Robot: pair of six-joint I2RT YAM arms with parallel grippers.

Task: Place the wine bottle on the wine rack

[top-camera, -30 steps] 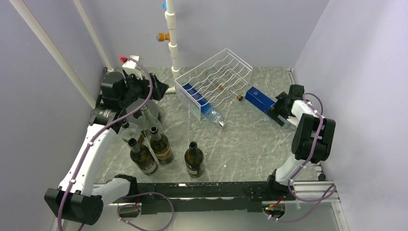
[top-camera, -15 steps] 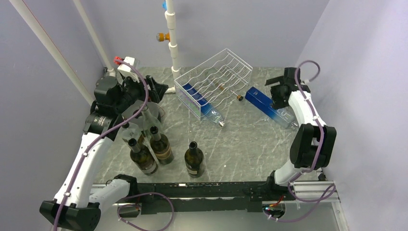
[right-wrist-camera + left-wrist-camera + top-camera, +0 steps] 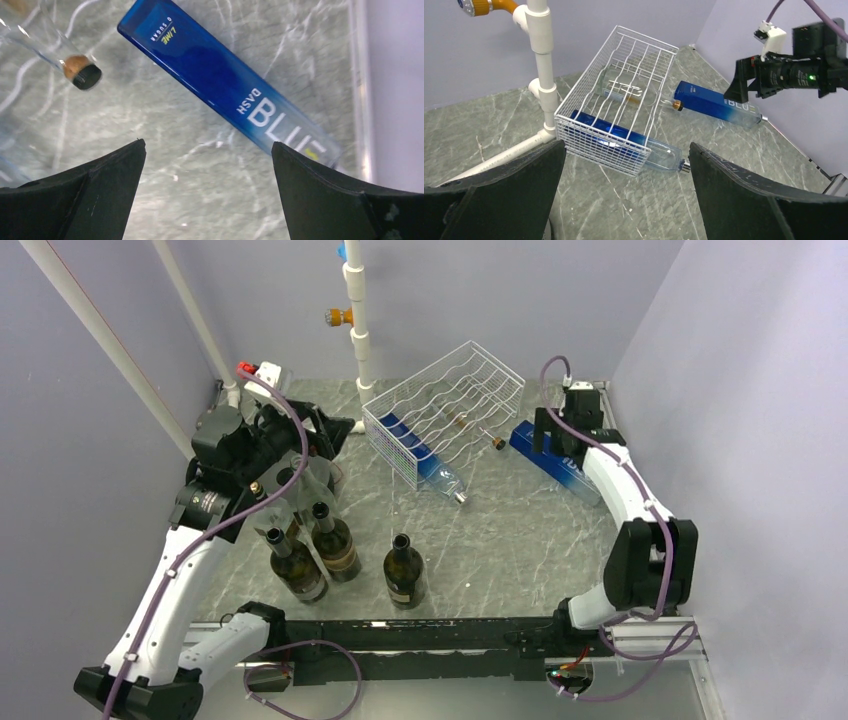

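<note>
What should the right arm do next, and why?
Probably lower the right claw onto the blue bottle lying on the table right of the rack. The claw hangs open above it, holding nothing. The bottle lies slantwise to the claw's opening, so a slight wrist turn may help before closing.

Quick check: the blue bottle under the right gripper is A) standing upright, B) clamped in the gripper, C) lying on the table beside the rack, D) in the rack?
C: the blue bottle lies flat on the table beside the wine rack, the right gripper open above it.
</note>
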